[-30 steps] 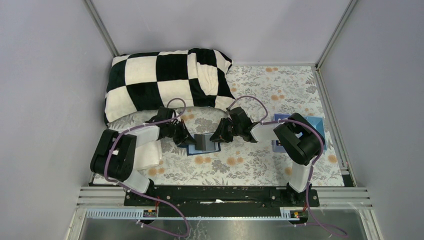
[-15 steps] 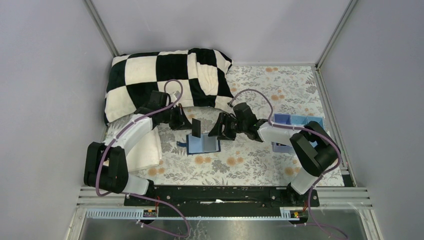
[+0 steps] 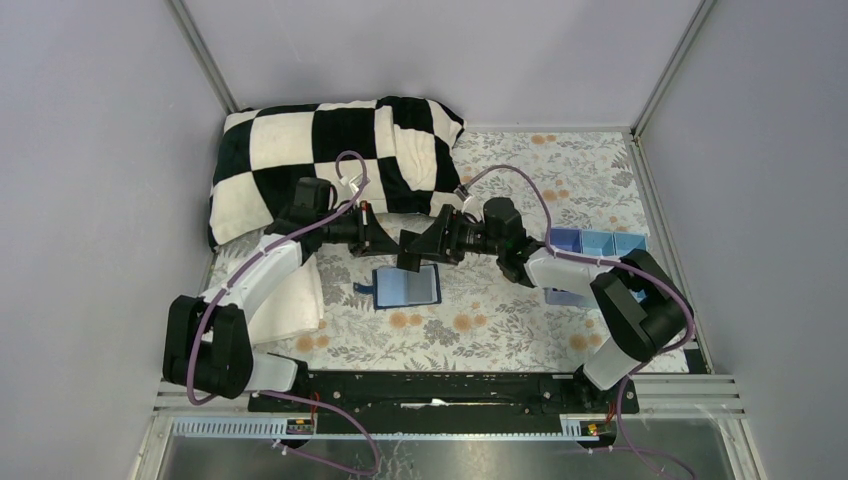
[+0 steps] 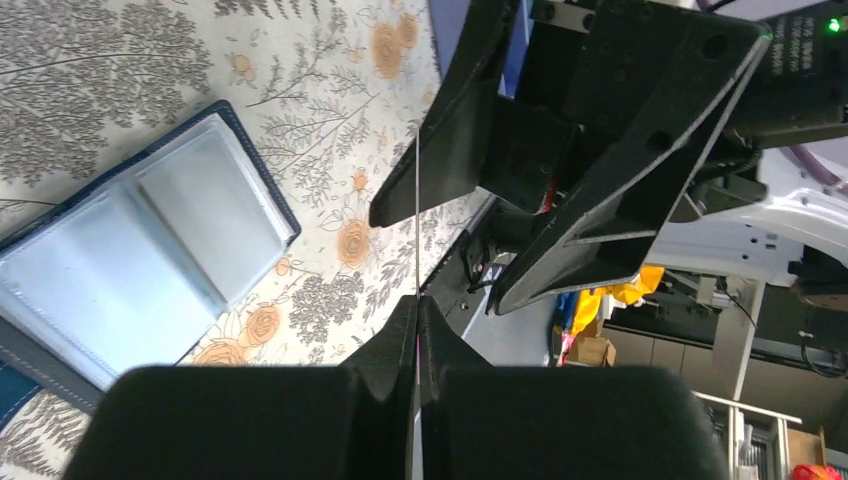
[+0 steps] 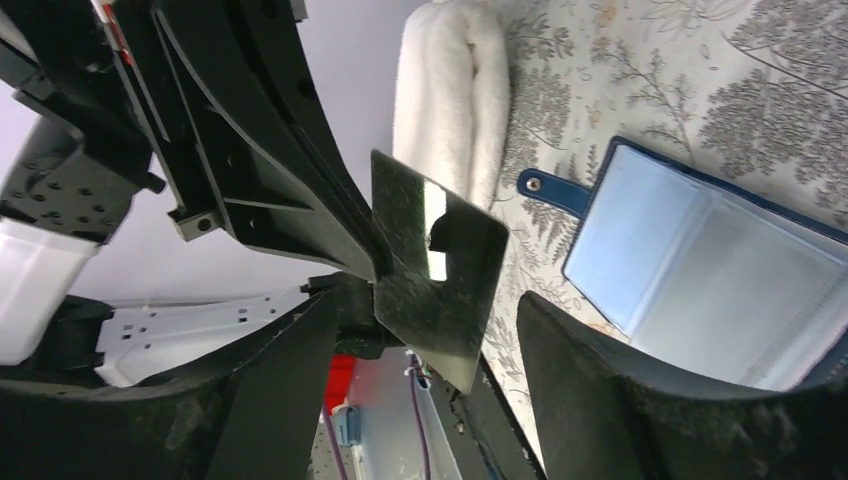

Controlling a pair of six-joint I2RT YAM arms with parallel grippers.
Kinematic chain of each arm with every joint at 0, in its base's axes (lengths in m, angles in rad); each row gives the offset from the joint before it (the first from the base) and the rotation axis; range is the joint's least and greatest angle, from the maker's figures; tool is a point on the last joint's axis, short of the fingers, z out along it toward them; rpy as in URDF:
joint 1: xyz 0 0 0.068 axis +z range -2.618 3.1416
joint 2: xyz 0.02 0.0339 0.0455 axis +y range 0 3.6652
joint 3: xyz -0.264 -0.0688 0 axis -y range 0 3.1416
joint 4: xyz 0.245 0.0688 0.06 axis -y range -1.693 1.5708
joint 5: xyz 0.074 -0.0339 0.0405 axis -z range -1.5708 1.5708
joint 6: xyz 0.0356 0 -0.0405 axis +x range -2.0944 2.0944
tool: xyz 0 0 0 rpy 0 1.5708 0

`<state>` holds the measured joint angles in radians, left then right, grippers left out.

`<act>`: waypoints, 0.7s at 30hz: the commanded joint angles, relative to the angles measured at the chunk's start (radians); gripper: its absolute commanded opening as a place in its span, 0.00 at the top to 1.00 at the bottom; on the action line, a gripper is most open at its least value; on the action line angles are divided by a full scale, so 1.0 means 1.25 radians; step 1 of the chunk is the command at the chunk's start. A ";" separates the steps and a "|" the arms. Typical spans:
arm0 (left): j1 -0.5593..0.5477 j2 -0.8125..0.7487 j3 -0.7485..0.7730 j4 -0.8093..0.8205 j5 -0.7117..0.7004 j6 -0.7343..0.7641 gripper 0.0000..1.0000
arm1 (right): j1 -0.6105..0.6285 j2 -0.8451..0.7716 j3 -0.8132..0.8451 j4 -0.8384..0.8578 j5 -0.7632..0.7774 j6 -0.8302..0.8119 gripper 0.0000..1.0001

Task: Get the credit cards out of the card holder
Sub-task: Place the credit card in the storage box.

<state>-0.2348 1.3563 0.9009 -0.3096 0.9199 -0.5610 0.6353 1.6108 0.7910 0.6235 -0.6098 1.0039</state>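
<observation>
Top external view: the small folding card holder point(image 3: 407, 287), navy outside and pale blue inside, lies flat and open on the floral-patterned tablecloth point(image 3: 500, 330), between my two arms.
Left gripper point(image 4: 417, 305): pinched tight on one edge of a dark glossy credit card point(image 5: 435, 270), which I hold in the air near the holder's far edge, clear of it.
Right gripper point(image 5: 430, 300): fingers spread wide, one on each side of the card's free end, neither touching it.
Done: one card is out of its slot.
Left to do: this card wants passing across or setting down. Whether more cards sit in the pale pockets I cannot tell. They look bare, but the lining is shiny.
Step in hand: most likely a hand-over from my left gripper to my right, since the right only needs to close on the card.
</observation>
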 commanded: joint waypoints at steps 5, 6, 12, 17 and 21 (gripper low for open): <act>0.005 -0.028 -0.033 0.123 0.073 -0.054 1.00 | -0.004 0.041 -0.014 0.226 -0.081 0.112 0.51; 0.005 -0.028 -0.034 0.122 0.072 -0.054 1.00 | -0.004 0.038 -0.015 0.225 -0.076 0.111 0.56; 0.005 -0.023 -0.037 0.123 0.068 -0.050 1.00 | -0.004 0.014 -0.032 0.193 -0.036 0.102 0.76; 0.005 -0.017 -0.038 0.114 0.062 -0.034 0.96 | -0.018 0.016 -0.066 0.198 -0.014 0.117 1.00; 0.006 0.004 0.005 -0.011 -0.035 0.043 0.45 | -0.044 -0.012 -0.069 0.093 0.007 0.084 1.00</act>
<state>-0.2325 1.3457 0.8509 -0.2310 0.9585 -0.5949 0.6243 1.6474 0.7162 0.8486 -0.6544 1.1492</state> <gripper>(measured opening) 0.376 0.018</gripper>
